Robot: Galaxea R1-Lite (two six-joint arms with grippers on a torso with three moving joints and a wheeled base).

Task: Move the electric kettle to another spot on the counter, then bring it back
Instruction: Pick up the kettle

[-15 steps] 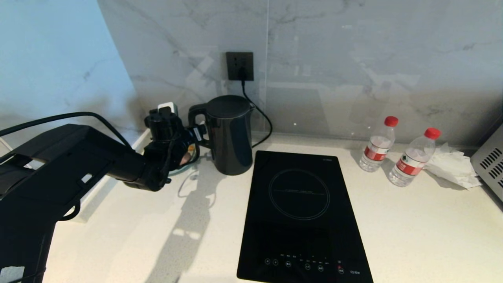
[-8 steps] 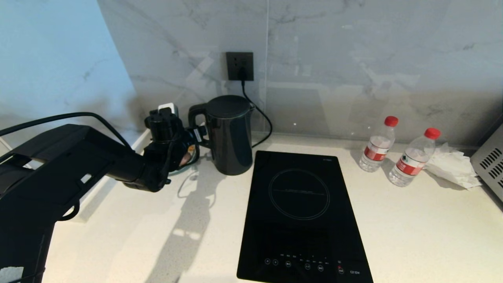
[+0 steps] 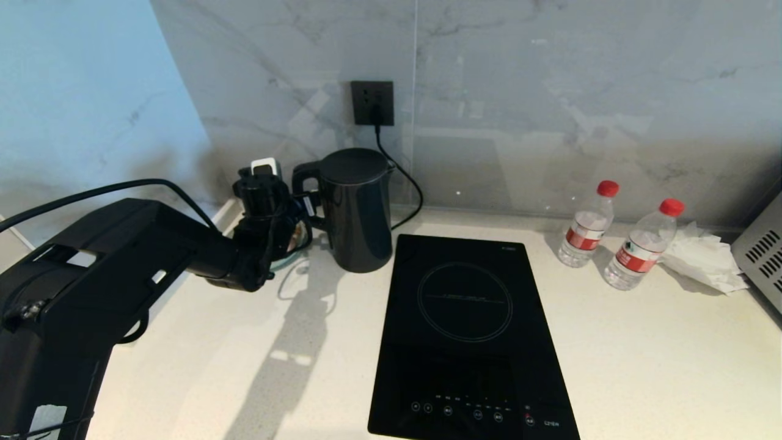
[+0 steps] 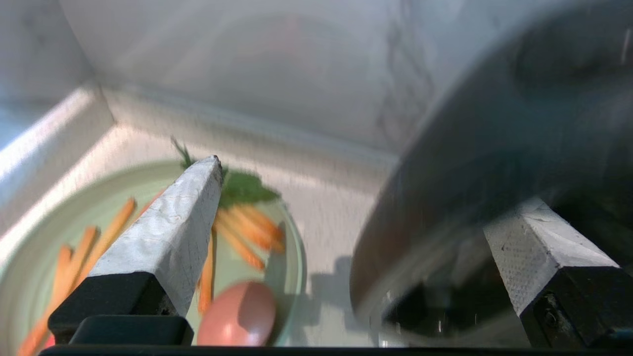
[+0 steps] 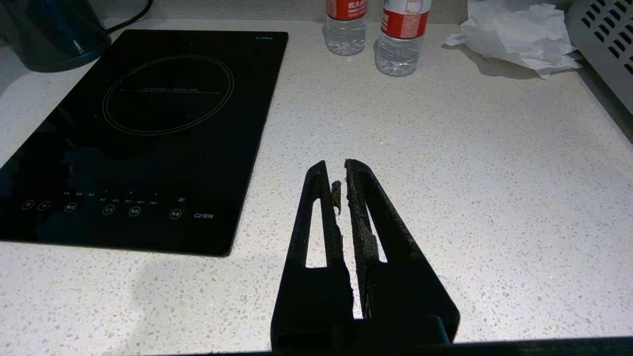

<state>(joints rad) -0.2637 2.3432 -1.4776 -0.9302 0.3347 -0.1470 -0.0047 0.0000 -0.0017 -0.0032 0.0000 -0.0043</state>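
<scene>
Left end effector stands spread wide at the kettle's loop handle, on the kettle's left side; from the wrist, one pale finger hangs over a green plate of carrot sticks and an egg, the other sits by the kettle's dark curved wall, which fills the gap. Nothing is pinched yet. The kettle stands upright on the speckled bench, near the back wall, just left of the black hob, its cord running up to the wall socket. Right end effector rests low over bare bench, fingers pressed nearly together, empty.

Glossy hard plastic looks slippery, and the jug may be heavy if filled, so the handle seems the place to grip, closing firmly and lifting straight up to avoid tipping.
</scene>
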